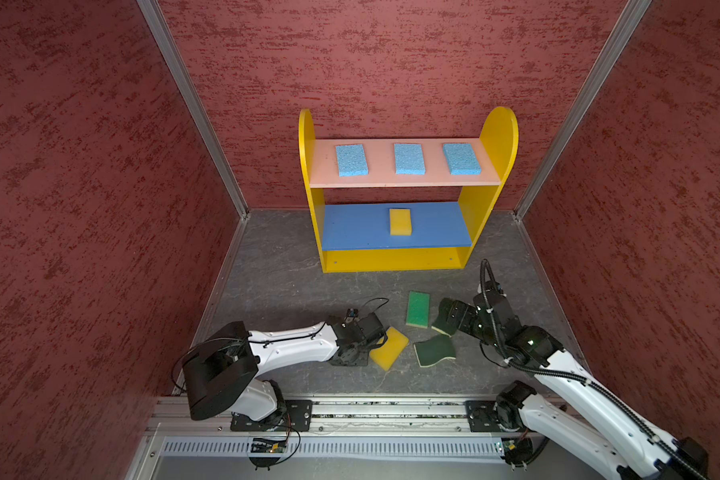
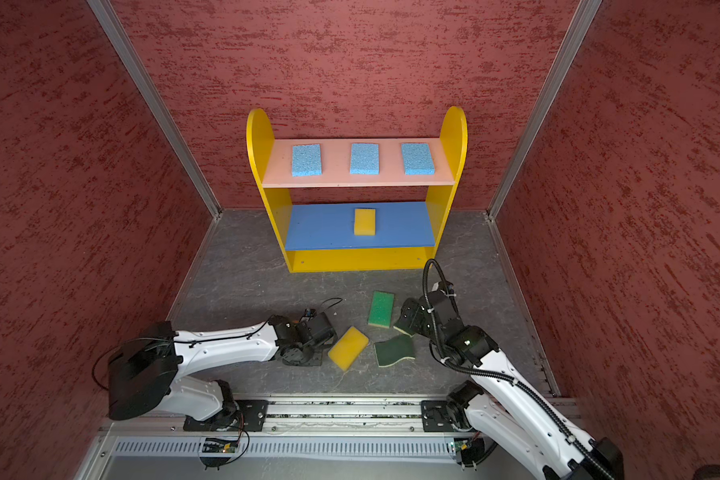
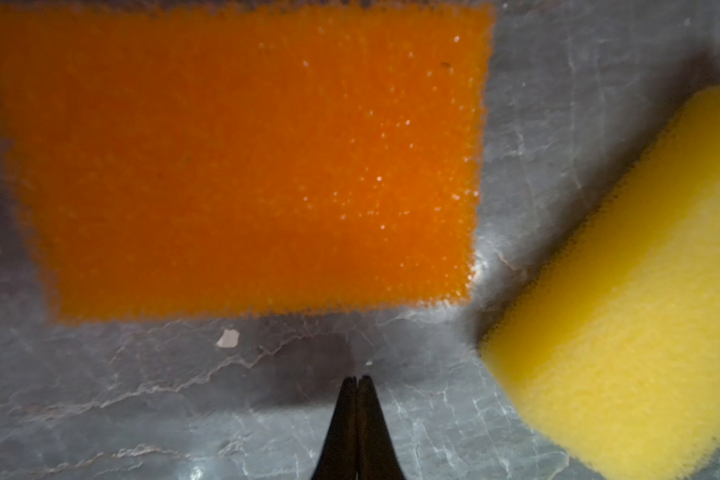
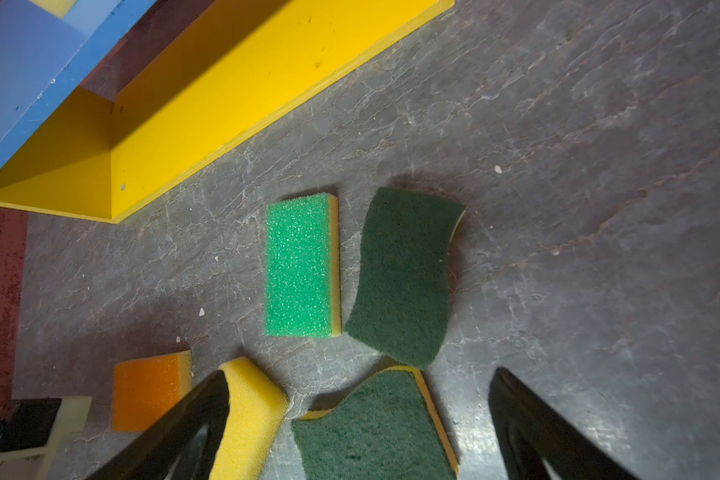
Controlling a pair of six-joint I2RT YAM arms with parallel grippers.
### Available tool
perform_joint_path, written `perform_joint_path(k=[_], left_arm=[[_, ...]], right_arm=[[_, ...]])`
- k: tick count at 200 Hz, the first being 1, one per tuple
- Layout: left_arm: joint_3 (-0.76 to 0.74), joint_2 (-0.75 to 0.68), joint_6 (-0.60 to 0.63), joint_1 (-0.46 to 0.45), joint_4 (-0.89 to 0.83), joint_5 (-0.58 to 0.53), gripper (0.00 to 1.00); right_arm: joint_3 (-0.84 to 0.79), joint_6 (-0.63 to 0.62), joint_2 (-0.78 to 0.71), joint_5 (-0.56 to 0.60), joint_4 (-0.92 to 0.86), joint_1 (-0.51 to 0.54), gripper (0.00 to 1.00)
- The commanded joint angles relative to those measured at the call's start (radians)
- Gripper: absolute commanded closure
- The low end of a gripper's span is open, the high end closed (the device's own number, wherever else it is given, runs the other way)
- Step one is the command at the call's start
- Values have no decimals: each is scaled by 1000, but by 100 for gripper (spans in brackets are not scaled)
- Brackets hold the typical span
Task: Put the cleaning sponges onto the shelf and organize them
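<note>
1. Sponges in light blue (image 1: 409, 158), three of them, lay flat in a row, apart from one another, on the pink upper board (image 1: 379, 176) of the shelf (image 1: 497, 137), which stood at the back of the grey worktop (image 1: 275, 291)
2. One yellow sponge (image 1: 400, 221) lay flat near the middle of the blue middle board (image 1: 350, 228)
3. On the worktop in front of the shelf, the bright green-topped sponge (image 1: 417, 308) lay nearest to it
4. Just beside that one lay a dark green wavy sponge (image 4: 404, 274); in both top views the right arm hid part of it
5. A second dark green wavy sponge (image 1: 435, 351) lay closer to the arm bases, its yellow base showing along one edge, and the loose yellow sponge (image 1: 389, 348) lay near it, set at an angle
6. The orange-topped sponge (image 3: 246, 166) lay flat on the worktop close to the loose yellow sponge; both wrist views showed it, while the left arm covered it in the top views
7. The left end effector (image 3: 357, 379) was clenched, its fingers pressed tip to tip on nothing, with the tips just short of the orange-topped sponge's edge
8. The right end effector (image 4: 360, 374) was released, jaws wide apart and gripping nothing; in the right wrist view its fingers framed the second dark green wavy sponge
</note>
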Motion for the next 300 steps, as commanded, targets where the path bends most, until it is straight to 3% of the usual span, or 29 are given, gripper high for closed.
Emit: perform_joint_path(k=[1,49,134,173,216,260,300], left_arm=[[24,30,21,13,61,16,96],[40,58,47,58,109,18,96],[86,140,93,258,256,107,94],[159,202,108,309,270,123,93],[226,247,156,343,287,111,89],[233,188,235,375,201,48,83],[132,-2,261,436,171,35,71]], right_arm=[[-12,23,-20,30,-15,-5,1],[-18,28,-44,43,-34,-4,1],[-44,41,-47,46,-29,-3,1],[-39,36,-38,58,-29,-5,1],[34,-45,14,101,-50,-5,1],[67,-77,60,82,-21,-5,1],[49,-80,70,72,10,-4,1]])
